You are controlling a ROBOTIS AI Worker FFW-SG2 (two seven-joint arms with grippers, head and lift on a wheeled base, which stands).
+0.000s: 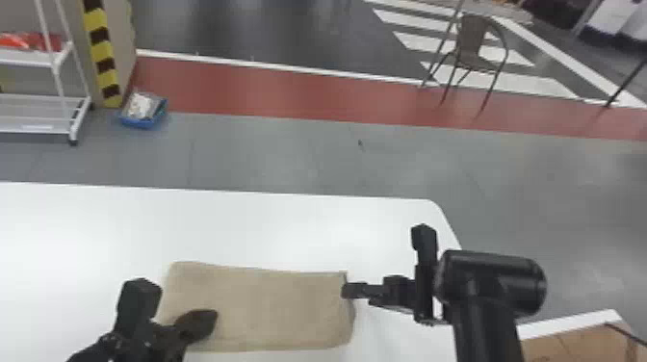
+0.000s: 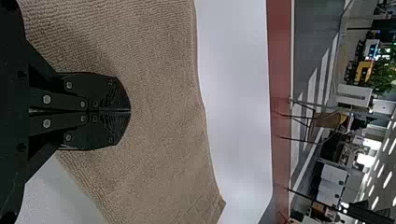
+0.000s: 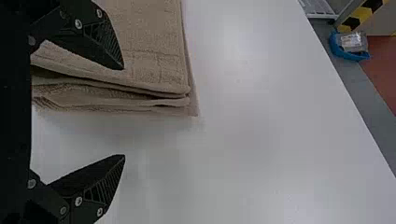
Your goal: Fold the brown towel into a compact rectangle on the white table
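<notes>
A white rack (image 1: 58, 58) stands at the head view's far left, beside a yellow-and-black striped pillar (image 1: 102, 53), with a blue tray (image 1: 139, 123) on the floor near its foot. The white table (image 1: 216, 221) spans the left and middle foreground. The left end effector (image 1: 208, 321) is over the left part of the brown towel (image 1: 274, 308), its two fingers closed together with no cloth visible between them. The towel lies folded into a flat oblong on the table, its stacked layers showing at the right end. There, the right end effector (image 1: 347, 290) is spread wide, one finger over the towel, the other beyond its layered edge, gripping nothing. Farther right, a chair (image 1: 474, 41) stands beyond the table.
</notes>
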